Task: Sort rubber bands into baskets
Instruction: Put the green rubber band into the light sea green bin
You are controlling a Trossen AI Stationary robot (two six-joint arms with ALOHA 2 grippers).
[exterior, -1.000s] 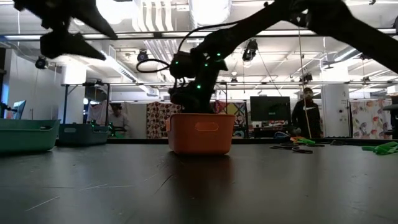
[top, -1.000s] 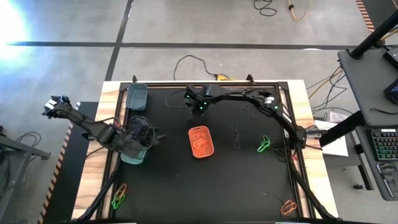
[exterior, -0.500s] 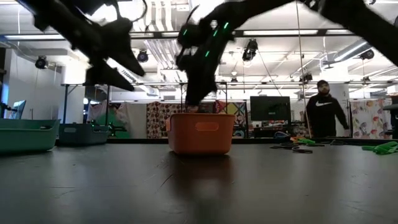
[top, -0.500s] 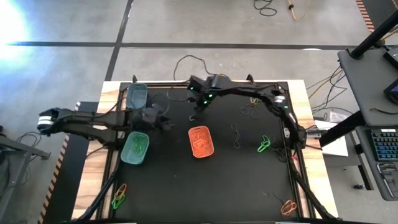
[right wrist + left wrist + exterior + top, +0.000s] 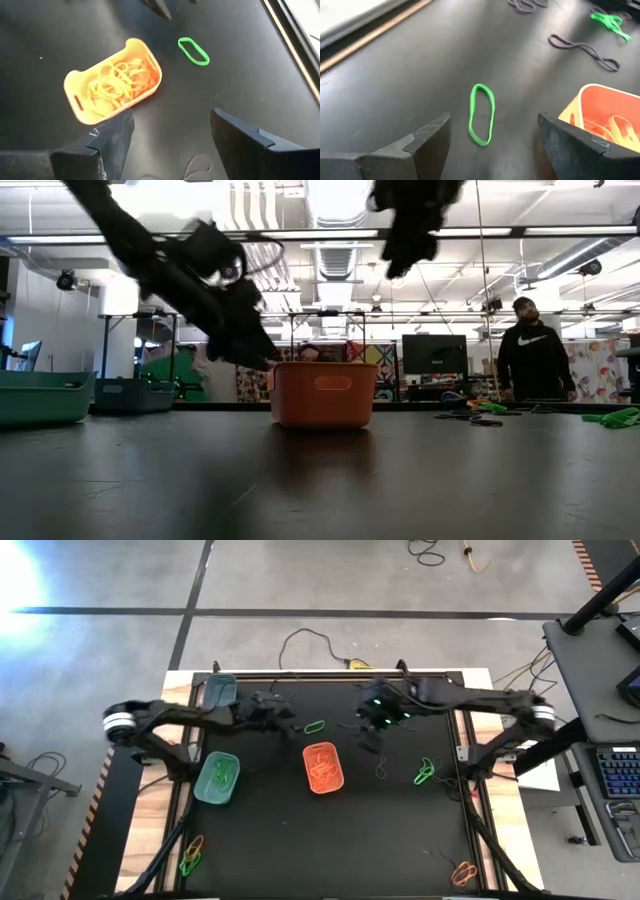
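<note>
A single green rubber band (image 5: 314, 726) lies flat on the black mat, just beyond the orange basket (image 5: 322, 767). My left gripper (image 5: 288, 722) hovers open just left of that band, which shows ahead between its fingers (image 5: 481, 121). My right gripper (image 5: 368, 734) hangs open above the mat to the right of the orange basket, with nothing between its fingers (image 5: 171, 115). The orange basket (image 5: 115, 82) holds several orange bands. The light teal basket (image 5: 217, 777) holds green bands. The dark grey-teal basket (image 5: 220, 693) stands at the far left.
Dark bands (image 5: 380, 755) and green bands (image 5: 425, 772) lie right of the orange basket. Orange and green bands (image 5: 190, 855) sit at the near left, orange ones (image 5: 462, 873) at the near right. A person (image 5: 528, 360) stands beyond the table.
My left gripper has swung from above the light teal basket toward the far edge and to the right, ending beside a green band. That band now lies on the mat where none showed before. My right gripper has moved from the far middle toward the right and nearer.
</note>
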